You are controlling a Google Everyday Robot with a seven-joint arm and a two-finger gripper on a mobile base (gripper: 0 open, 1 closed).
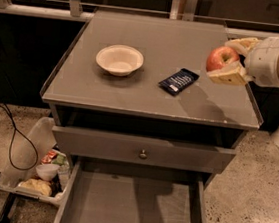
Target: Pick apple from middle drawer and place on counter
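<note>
My gripper (226,59) is shut on the red apple (220,58) and holds it above the right side of the grey counter (147,91), its cream fingers (225,76) above and below the fruit. The arm comes in from the right edge. The middle drawer (133,208) stands pulled out at the bottom of the view, its flat grey floor bare. Above it is a closed drawer front with a small round knob (143,154).
A cream bowl (119,59) sits on the counter's left half. A dark blue snack packet (178,81) lies near the middle, just left of the apple. A clear bin of items (37,170) stands on the speckled floor at the left, with a black cable.
</note>
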